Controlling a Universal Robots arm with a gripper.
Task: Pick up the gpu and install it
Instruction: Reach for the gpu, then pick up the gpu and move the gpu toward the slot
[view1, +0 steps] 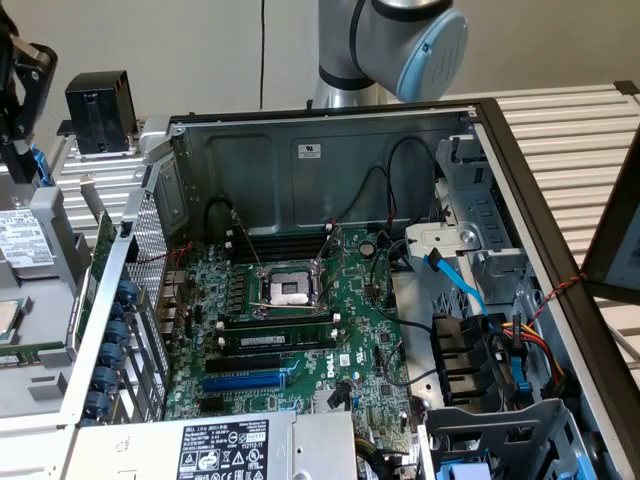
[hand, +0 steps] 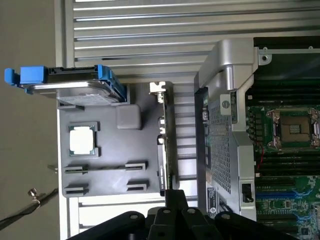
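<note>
The gpu (hand: 162, 145) stands on its long edge in a slot of the grey parts tray (hand: 107, 150), its silver end bracket (hand: 160, 89) at one end. In the exterior view the gpu (view1: 101, 250) shows as a thin green edge between the tray and the case wall. My gripper (hand: 176, 198) hangs above the tray close to the card's near end, shut with nothing in it and not touching the card. The motherboard (view1: 300, 330) lies flat in the open case, with a blue expansion slot (view1: 245, 381) bare.
The tray also holds a hard drive (hand: 75, 85) with blue rails and a processor chip (hand: 82, 140). The perforated case wall (hand: 222, 150) rises right beside the gpu. Cables, a drive cage (view1: 500, 350) and the power supply (view1: 230, 445) crowd the case.
</note>
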